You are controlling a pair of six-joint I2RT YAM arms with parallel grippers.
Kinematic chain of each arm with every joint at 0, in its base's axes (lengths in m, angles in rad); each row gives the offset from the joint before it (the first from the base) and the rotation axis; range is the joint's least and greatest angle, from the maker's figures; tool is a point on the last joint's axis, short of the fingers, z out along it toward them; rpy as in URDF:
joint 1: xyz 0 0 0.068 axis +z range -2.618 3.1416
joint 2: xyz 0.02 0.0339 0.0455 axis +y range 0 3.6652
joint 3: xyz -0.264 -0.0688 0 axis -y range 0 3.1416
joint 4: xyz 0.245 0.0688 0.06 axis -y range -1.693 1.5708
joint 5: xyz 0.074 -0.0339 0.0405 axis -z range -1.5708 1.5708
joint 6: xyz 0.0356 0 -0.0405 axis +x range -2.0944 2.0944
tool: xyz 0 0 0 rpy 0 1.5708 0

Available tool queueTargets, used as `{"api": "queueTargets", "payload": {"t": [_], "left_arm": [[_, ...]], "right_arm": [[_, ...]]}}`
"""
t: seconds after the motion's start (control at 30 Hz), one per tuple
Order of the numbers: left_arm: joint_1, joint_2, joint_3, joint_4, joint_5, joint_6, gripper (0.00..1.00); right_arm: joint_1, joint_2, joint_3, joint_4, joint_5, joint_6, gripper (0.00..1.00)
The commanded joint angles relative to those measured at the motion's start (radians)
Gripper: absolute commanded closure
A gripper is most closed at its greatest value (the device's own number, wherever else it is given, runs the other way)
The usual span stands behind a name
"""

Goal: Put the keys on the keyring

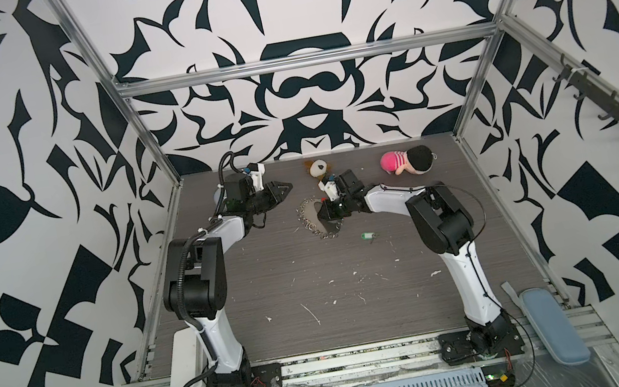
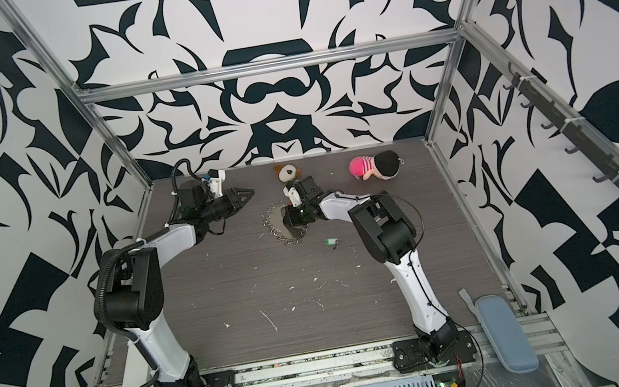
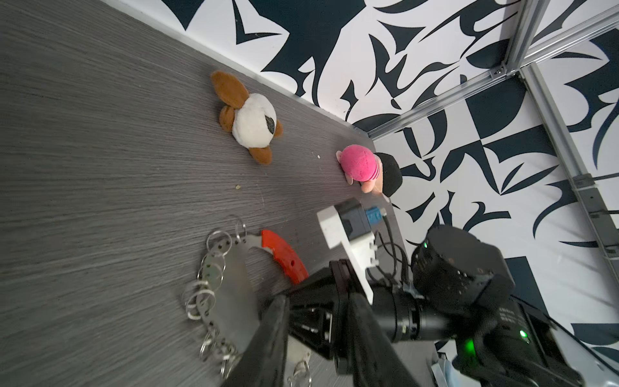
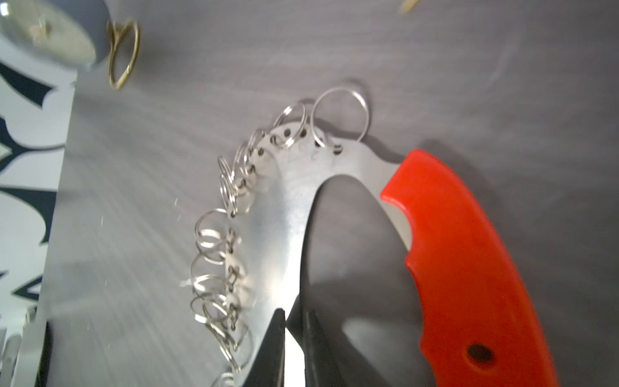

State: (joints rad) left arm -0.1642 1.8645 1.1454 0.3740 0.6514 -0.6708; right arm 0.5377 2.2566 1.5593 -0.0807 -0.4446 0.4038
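Right gripper [image 4: 294, 318]: fingertips barely parted astride keyring [image 4: 284, 207] plate; pinch cannot be told. Its wrist hides keyring's middle in both top views. Left gripper [image 1: 285, 188] spread, empty. Green key tag [image 1: 367, 235] flat on table [image 1: 273, 293], clear of keyring. Plush dog [image 1: 315, 168], pink doll [image 1: 408, 161] behind.

Grey worktop [image 1: 273, 293]: keyring [image 1: 304, 213] in far half, green key [image 1: 367, 235] near it, plush dog [image 1: 315, 168] and doll [image 1: 406, 161] along far edge.

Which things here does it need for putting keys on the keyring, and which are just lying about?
Needed: green key tag; keyring with orange handle.
Lying about: brown-and-white soft toy; pink doll; blue case; pale ball with gold ring.
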Motion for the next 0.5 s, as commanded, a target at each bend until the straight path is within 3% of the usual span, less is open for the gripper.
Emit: {"api": "queueTargets", "payload": {"t": [0.0, 0.23, 0.33, 0.47], "left_arm": [[0.015, -0.042, -0.031, 0.017, 0.004, 0.016, 0.66], [0.048, -0.074, -0.061, 0.025, 0.002, 0.010, 0.67], [0.072, -0.105, -0.083, 0.025, -0.005, 0.008, 0.67], [0.096, -0.157, -0.132, 0.023, -0.019, 0.014, 0.67]], "right_arm": [[0.048, -0.039, -0.057, -0.086, 0.029, -0.052, 0.85], [0.055, -0.078, 0.028, -0.097, 0.118, -0.027, 0.85], [0.057, -0.074, 0.087, -0.076, 0.163, 0.111, 0.85], [0.073, -0.056, 0.112, -0.031, 0.232, 0.410, 0.84]]}}
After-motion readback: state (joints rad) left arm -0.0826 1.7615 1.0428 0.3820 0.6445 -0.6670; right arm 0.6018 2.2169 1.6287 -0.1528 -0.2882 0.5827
